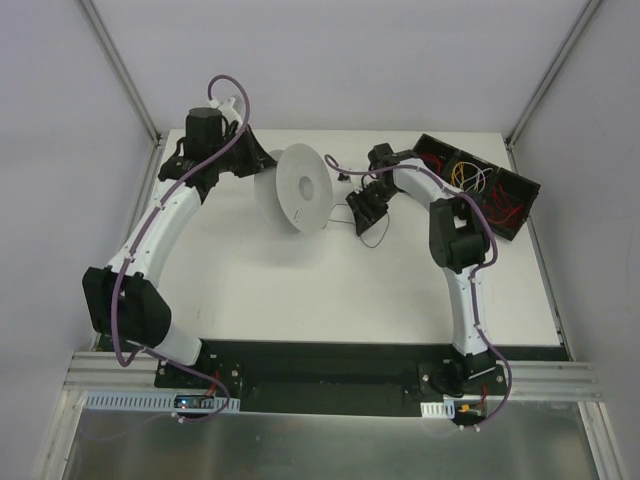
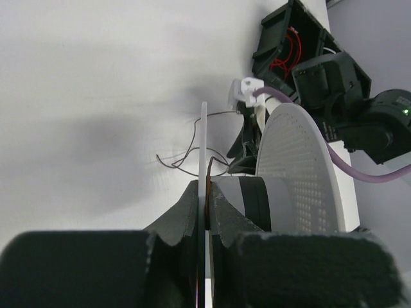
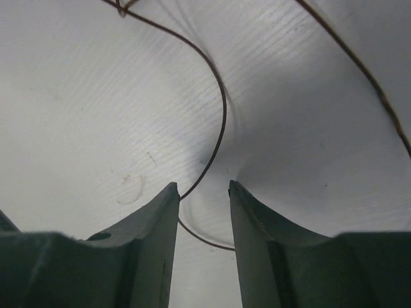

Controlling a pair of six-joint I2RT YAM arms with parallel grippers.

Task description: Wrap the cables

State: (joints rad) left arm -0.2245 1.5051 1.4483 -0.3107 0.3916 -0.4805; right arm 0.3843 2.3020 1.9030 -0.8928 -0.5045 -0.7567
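A white spool [image 1: 296, 188] stands on its edge at the table's middle back. My left gripper [image 1: 264, 166] is shut on the spool's thin near flange [image 2: 204, 138]; the wrist view shows the jaws [image 2: 205, 187] pressed on both sides of it. The cable [image 1: 372, 236] is a hair-fine dark strand that lies loose on the table right of the spool. It also curls beyond the flange in the left wrist view [image 2: 190, 156]. My right gripper [image 1: 362, 208] is open just above the table. The cable [image 3: 222, 109] runs down between its fingertips [image 3: 201, 187] and loops under them.
A black open box [image 1: 482, 184] with red and yellow wires stands at the back right, behind the right arm. The spool's wide perforated far flange [image 2: 297, 173] and its core with a dark band [image 2: 255, 200] fill the right of the left wrist view.
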